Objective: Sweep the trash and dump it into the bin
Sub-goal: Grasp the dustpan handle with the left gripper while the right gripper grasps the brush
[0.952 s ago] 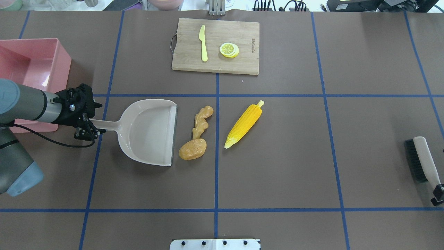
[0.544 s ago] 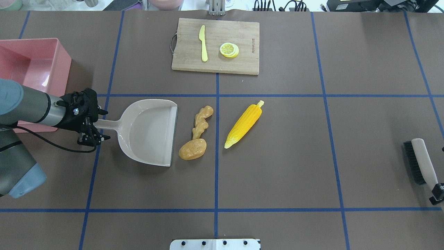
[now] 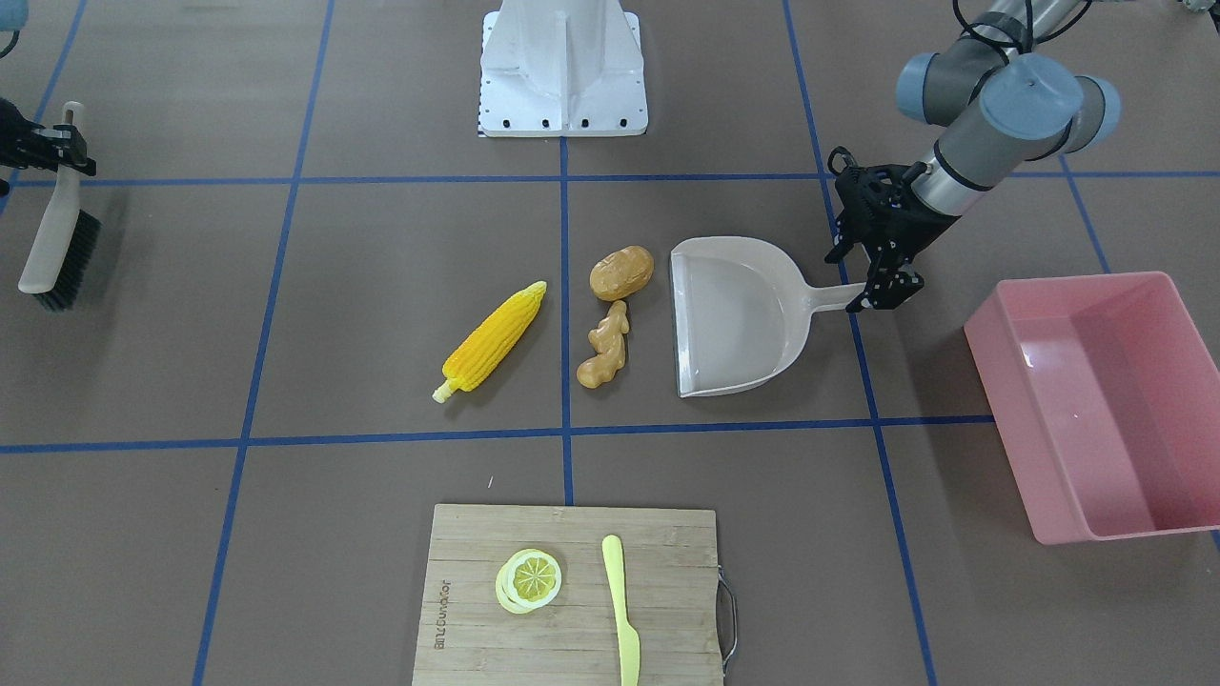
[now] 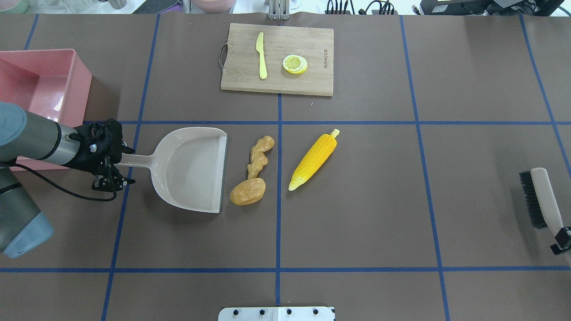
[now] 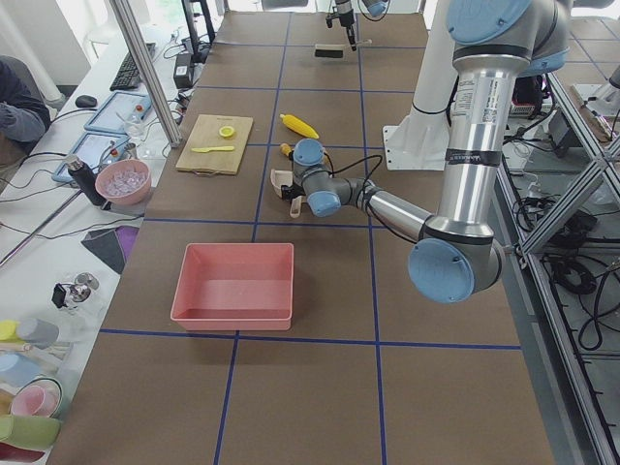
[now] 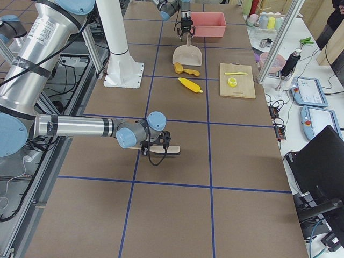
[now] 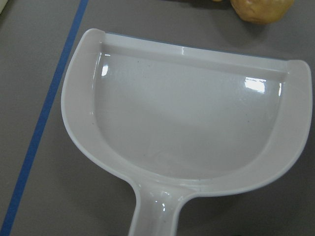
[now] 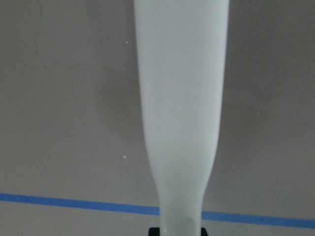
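- Bin (image 4: 82,96): far left table edge, upright, nothing visible inside.
- Cutting board (image 4: 308,40): far centre.
- Dustpan (image 4: 192,167): flat on table right of bin, mouth facing right toward trash.
- Left gripper (image 4: 121,162): open fingers closing around dustpan handle end.
- Brush (image 4: 542,200): right table edge, bristles facing left.
- Right gripper (image 4: 561,238): clamped on near end of brush handle.
- Corn cob (image 4: 313,158): right of centre line, lying diagonal, apart from other trash.
- Ginger root (image 4: 259,156): just right of dustpan mouth.
- Potato (image 4: 248,191): at ginger root's near end, touching or nearly so, just beside dustpan lip.
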{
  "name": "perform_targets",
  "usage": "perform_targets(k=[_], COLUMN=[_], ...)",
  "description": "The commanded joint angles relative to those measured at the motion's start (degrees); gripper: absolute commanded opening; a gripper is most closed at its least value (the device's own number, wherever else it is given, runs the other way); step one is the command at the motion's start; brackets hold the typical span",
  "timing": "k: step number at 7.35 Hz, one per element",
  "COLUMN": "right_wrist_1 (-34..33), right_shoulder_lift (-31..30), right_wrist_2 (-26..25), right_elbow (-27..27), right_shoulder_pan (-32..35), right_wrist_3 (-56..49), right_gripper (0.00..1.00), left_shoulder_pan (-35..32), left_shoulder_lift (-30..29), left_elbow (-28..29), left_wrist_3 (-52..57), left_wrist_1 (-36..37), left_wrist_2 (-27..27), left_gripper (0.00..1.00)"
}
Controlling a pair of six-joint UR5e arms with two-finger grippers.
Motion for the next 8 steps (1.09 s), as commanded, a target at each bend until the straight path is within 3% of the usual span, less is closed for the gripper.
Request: perform_targets(k=[1,5,8], right_wrist_1=[-6.55,-29.05,-29.45], right_shoulder_lift=[5.16,31.14,45.14], right_wrist_2=[-0.74,-1.88,-2.23], right_elbow=[3.40,1.77,-8.68], right_shoulder_pan=[0.91,0.74,-5.22], right_wrist_3=[-0.09,0.96,8.67], right_gripper=[0.00,0.00,0.00], left_shoulder_pan=[-0.08,0.36,0.18], left_shoulder_lift=[0.66,0.48,0.13], left_elbow=[-0.18,0.17,-0.44], left_wrist_3=[3.95,4.57,4.04], left_wrist_1=[1.31,3.86,4.91], left_wrist_2=[0.23,0.85,1.63], left_gripper=[0.82,0.80,0.98])
